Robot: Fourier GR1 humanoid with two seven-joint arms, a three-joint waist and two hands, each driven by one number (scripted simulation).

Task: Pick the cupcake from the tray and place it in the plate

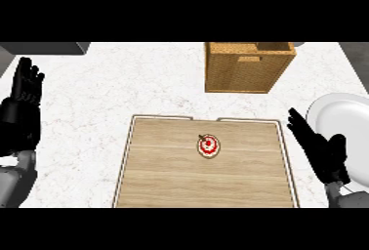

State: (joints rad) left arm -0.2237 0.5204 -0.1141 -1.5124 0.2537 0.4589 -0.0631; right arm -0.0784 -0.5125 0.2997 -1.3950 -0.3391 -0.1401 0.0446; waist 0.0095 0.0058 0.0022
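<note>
A small cupcake [207, 146] with white and red topping stands near the middle of the wooden tray [158, 180]. The white plate [344, 114] lies at the right edge of the counter. My right hand [323, 149] is open, fingers straight, between the tray's right rim and the plate, partly covering the plate's lower left. It is well right of the cupcake and holds nothing. My left hand [23, 100] rests open at the left edge, fingers up.
A woven basket-like box [241, 71] stands behind the tray, at the back centre-right. White marbled counter lies between the left hand and the tray. A grey object [43, 48] sits at the back left corner.
</note>
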